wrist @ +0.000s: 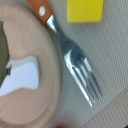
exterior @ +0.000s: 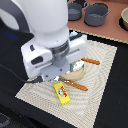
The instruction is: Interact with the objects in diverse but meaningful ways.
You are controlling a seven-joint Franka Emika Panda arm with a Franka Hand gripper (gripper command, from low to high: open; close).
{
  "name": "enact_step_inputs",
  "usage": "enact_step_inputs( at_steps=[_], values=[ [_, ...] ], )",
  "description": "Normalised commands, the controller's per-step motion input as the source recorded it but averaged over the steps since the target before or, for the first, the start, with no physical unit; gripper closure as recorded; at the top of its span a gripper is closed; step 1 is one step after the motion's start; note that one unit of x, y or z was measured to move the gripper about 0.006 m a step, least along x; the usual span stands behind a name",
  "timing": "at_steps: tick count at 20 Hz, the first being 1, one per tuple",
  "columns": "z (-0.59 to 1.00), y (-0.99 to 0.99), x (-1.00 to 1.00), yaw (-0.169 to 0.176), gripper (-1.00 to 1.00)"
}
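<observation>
- The arm (exterior: 50, 45) hangs low over the plate (wrist: 47, 75) mid-mat (exterior: 100, 80).
- Fork (wrist: 75, 62) beside the plate; yellow box (exterior: 62, 93) toward the mat's near edge.
- Whether the pincer is open or closed I cannot tell.

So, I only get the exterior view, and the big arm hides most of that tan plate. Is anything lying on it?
Observer: Yes. The wrist view shows a white fish toy lying on the plate.
Operator: And the orange-handled thing beside the plate, knife or fork?
Observer: A fork; its tines show clearly up close.
Operator: Which way does it point?
Observer: Its orange handle end lies near the yellow box, and the tines point away from the box, along the plate's rim.
</observation>
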Motion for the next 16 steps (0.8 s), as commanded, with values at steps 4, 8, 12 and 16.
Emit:
enact_step_inputs(
  at_steps=[4, 8, 12, 16],
  values=[
    [-0.23, -0.25, 0.46, -0.04, -1.0],
    [-0.2, -0.26, 0.49, -0.039, -1.0],
    [-0.25, -0.26, 0.45, -0.037, -1.0],
    [-0.26, -0.23, 0.39, -0.037, 1.0]
  ],
)
